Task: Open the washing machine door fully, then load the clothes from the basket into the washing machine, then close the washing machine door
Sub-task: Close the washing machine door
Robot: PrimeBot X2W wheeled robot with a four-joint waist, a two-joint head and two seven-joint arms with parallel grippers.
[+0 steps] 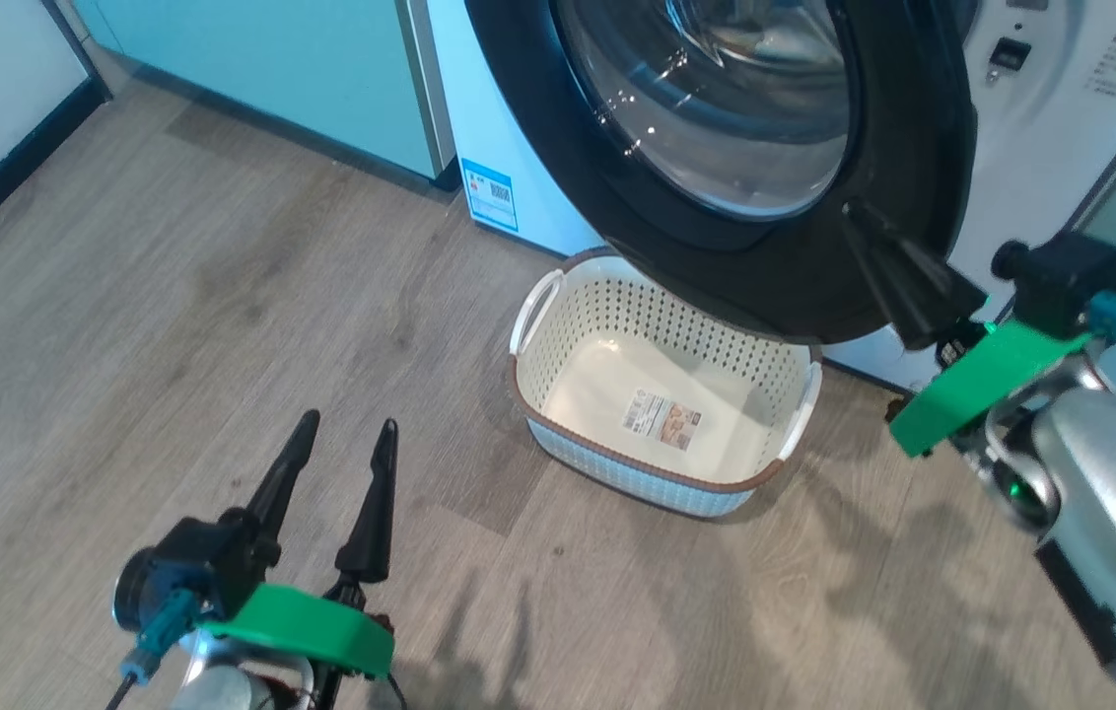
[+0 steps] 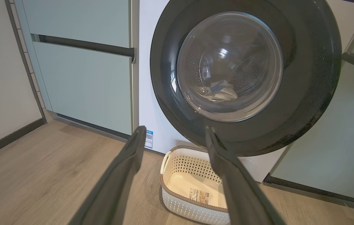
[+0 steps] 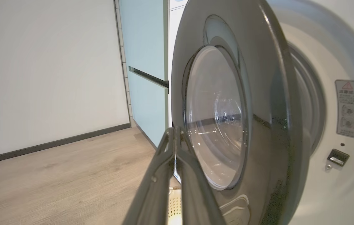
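Your left tool [image 1: 346, 429] hangs low over the floor [image 1: 174, 325] at the lower left of the head view. Its two fingers are spread wide and hold nothing. In the left wrist view they frame the door [image 2: 308, 78] and the basket [image 2: 192, 187] beyond.

Your right tool [image 1: 854, 212] is clenched, with its fingers pressed together and nothing between them. Its tips lie over the lower right of the door's black rim in the head view. You cannot tell whether they touch it.

The door [image 1: 913, 148] stands ajar. In the right wrist view you see it nearly edge-on, swung out from the washer [image 3: 346, 193], with a gap open on its right side. The shut tool [image 3: 174, 129] points at the glass there.

The clothes [image 2: 219, 91] lie inside the drum, seen through the glass in the left wrist view as a small pale heap with some blue on it.

The basket [image 1: 578, 325] sits on the floor just in front of the washer [image 1: 1041, 128], partly under the door. The label [image 1: 662, 419] on its bare base is in plain sight. A blue sticker [image 1: 490, 194] is on the washer's lower left corner, beside the cabinet [image 1: 321, 69].
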